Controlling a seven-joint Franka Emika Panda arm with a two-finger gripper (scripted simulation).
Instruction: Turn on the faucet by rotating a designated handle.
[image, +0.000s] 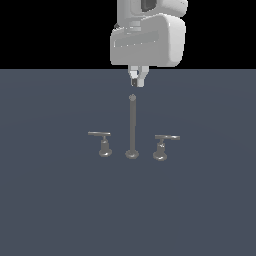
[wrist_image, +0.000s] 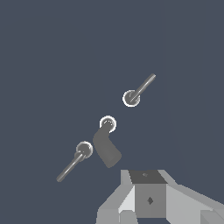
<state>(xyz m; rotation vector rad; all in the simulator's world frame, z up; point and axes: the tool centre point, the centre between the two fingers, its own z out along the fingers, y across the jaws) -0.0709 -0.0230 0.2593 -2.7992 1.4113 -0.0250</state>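
My gripper (image: 137, 80) hangs above the spout (image: 132, 125), apart from its tip, touching nothing. Whether my fingers are apart or together I cannot tell. The handle (image: 162, 145) I must turn stands on the floor (image: 50, 200), just beside the spout's foot on the exterior view's right. The other lever (image: 102, 142) stands on the left.

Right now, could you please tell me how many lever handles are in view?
2: one grey metal T-shaped lever handle on the exterior view's left of the tall thin upright rod spout, the other on its right. None seems hidden.
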